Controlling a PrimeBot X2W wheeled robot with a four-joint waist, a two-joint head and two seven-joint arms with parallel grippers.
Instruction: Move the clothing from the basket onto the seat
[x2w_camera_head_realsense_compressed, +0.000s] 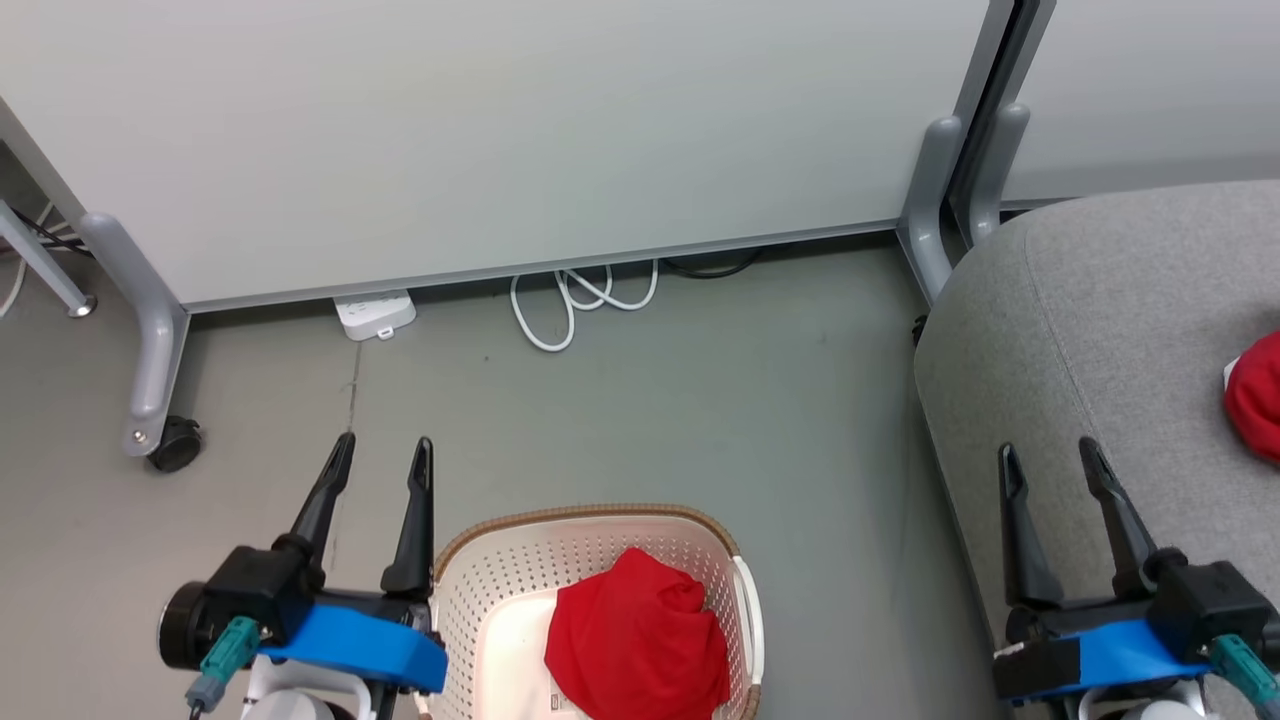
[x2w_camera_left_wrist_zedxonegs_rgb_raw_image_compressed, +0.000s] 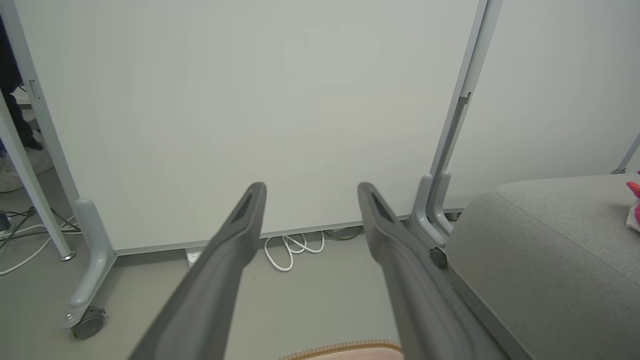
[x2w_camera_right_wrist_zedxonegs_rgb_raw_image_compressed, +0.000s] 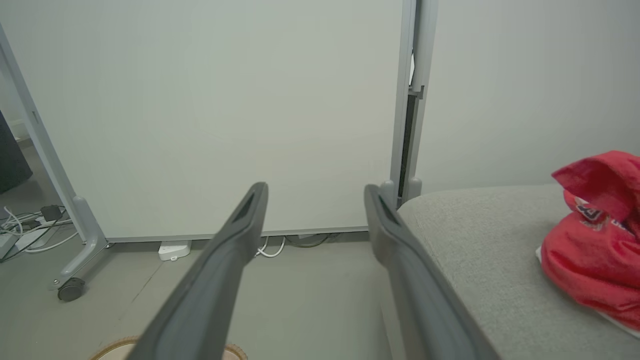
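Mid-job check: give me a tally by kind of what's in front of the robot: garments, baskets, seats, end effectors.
Red garments: 2 (basket garment, seat garment)
Basket: 1
Seat: 1
End effectors: 2 (left end effector, right end effector, both open)
Total: 6

Basket (x2w_camera_head_realsense_compressed: 480, 590) open above; floor (x2w_camera_head_realsense_compressed: 780, 400) gap to seat (x2w_camera_head_realsense_compressed: 1090, 320) unobstructed (cables (x2w_camera_head_realsense_compressed: 590, 292) hug partition (x2w_camera_head_realsense_compressed: 500, 130)); seat apparently free beside red garment (x2w_camera_head_realsense_compressed: 1258, 395)
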